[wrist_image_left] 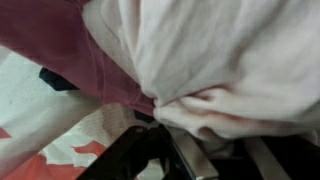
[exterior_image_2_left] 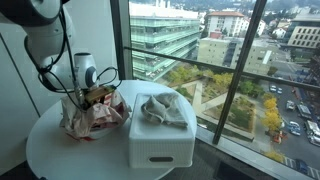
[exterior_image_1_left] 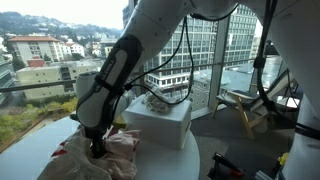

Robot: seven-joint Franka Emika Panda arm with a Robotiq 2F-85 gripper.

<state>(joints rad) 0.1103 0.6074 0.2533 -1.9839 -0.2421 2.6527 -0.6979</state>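
Observation:
A heap of clothes, pale pink and dark red, in a white plastic bag with red print, lies on the round white table in both exterior views (exterior_image_1_left: 122, 158) (exterior_image_2_left: 92, 120). My gripper (exterior_image_1_left: 98, 148) (exterior_image_2_left: 86, 98) is lowered into the top of this heap. In the wrist view the pale pink cloth (wrist_image_left: 220, 50) fills the upper right of the frame, and a fold of it bulges between my fingers (wrist_image_left: 215, 150), which are half open and opening. A dark red garment (wrist_image_left: 60, 45) lies beside it.
A white box (exterior_image_1_left: 165, 128) (exterior_image_2_left: 160, 148) stands next to the heap with a crumpled grey cloth (exterior_image_2_left: 160, 110) on top. The table's (exterior_image_2_left: 70, 160) edge is close to tall windows. A chair (exterior_image_1_left: 245, 105) stands further off.

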